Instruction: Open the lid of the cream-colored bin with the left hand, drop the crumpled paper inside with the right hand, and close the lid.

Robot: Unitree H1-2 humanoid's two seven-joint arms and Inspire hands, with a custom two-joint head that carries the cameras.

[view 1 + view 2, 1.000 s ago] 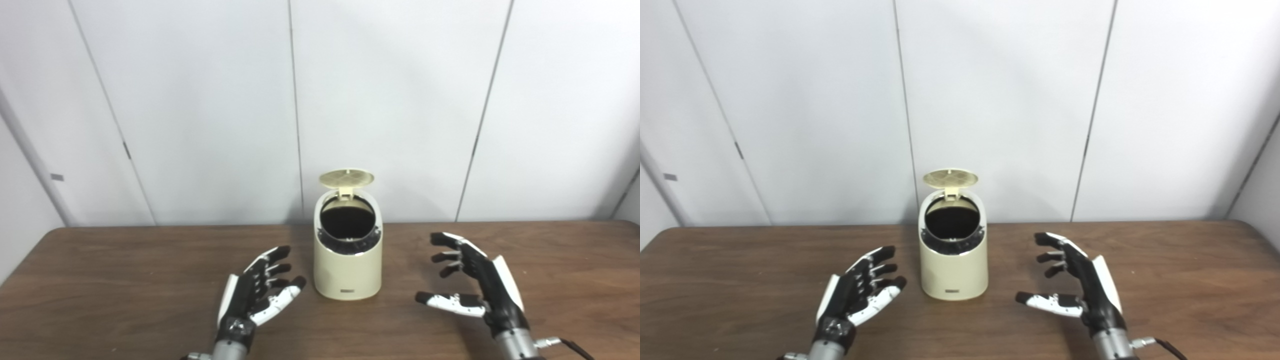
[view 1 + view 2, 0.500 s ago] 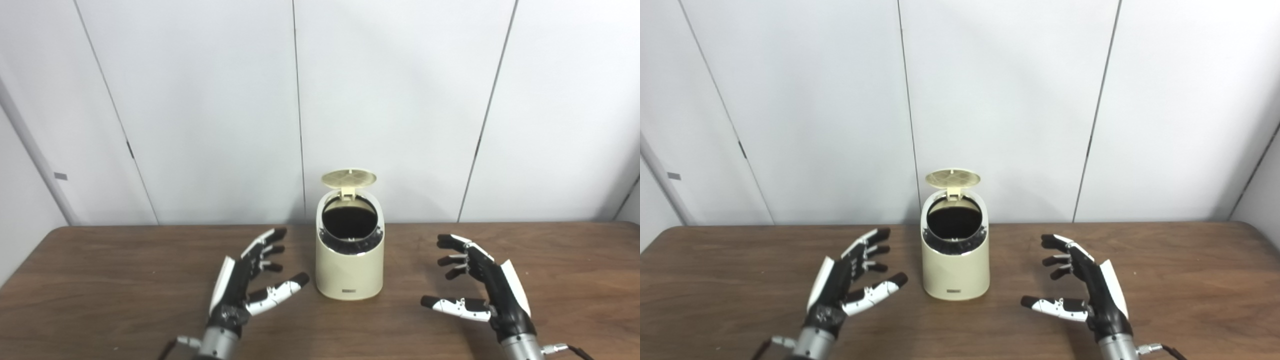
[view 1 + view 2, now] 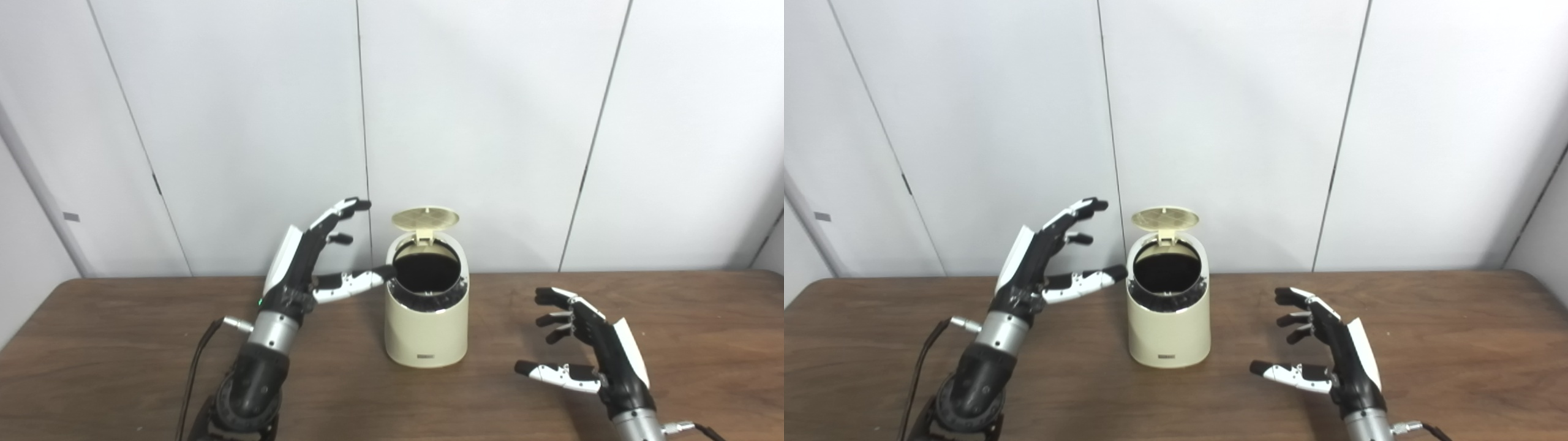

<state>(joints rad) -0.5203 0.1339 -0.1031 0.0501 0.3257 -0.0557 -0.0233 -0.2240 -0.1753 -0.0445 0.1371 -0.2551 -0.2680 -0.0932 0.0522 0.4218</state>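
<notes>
Risen beside the open bin (image 3: 426, 331), left hand (image 3: 309, 263) is spread, empty; right hand (image 3: 588, 346) spread, empty

Bin (image 3: 427, 331) mid-table (image 3: 122, 343) — left hand (image 3: 300, 269) left, right hand (image 3: 603, 355) right

Even, bright overhead light; both views sharp enough for me to work by.
I see faint glare on the table (image 3: 122, 318), a soft shadow across the wall (image 3: 490, 122), and the bin (image 3: 427, 331) interior reading solid black.
</notes>
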